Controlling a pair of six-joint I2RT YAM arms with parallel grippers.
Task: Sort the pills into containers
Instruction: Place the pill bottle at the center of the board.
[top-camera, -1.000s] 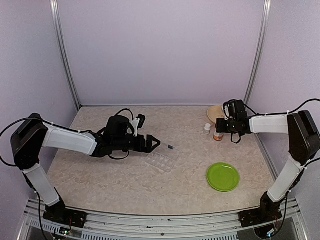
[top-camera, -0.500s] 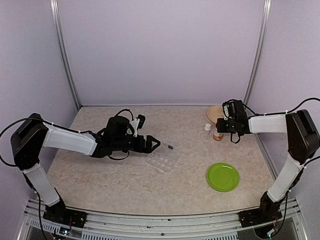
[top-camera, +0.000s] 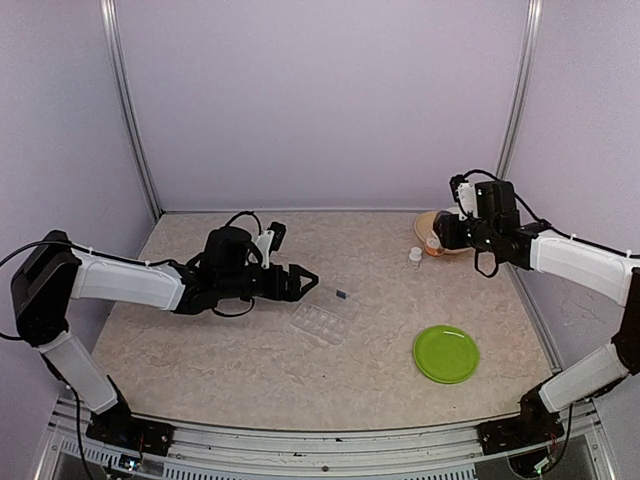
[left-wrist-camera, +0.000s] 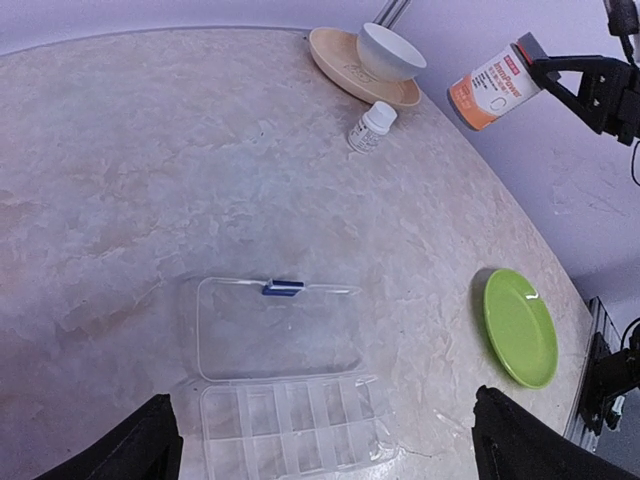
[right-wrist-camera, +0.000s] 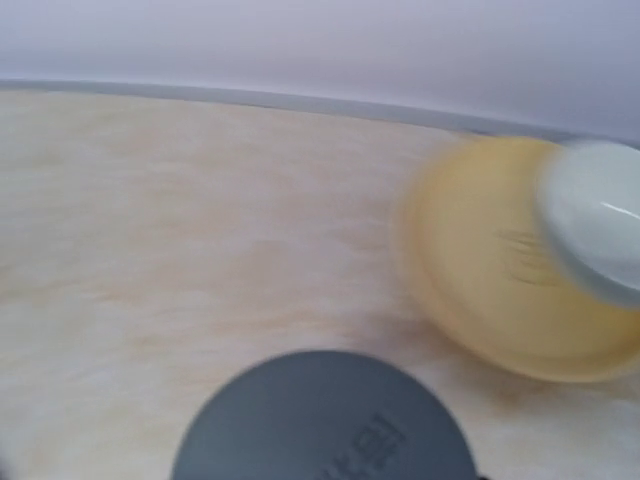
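Note:
The clear pill organiser (top-camera: 325, 318) lies open in the middle of the table, its lid with the small dark clasp (top-camera: 342, 294) folded back. It fills the lower left wrist view (left-wrist-camera: 290, 425), and its compartments look empty. My left gripper (top-camera: 306, 283) is open and empty, just left of the organiser and above the table. My right gripper (top-camera: 439, 239) is shut on the amber bottle (left-wrist-camera: 493, 89) and holds it tilted in the air at the back right. The bottle's grey cap (right-wrist-camera: 325, 420) fills the bottom of the right wrist view. No loose pills show.
A small white bottle (top-camera: 415, 257) stands next to a tan plate (top-camera: 428, 222) that holds a white bowl (left-wrist-camera: 390, 52), at the back right. A green plate (top-camera: 446, 353) lies at the front right. Metal posts and walls close in the table.
My right gripper has lifted the amber bottle off the table and risen toward the back right. My left arm has shifted slightly and stays open over the organiser's left side.

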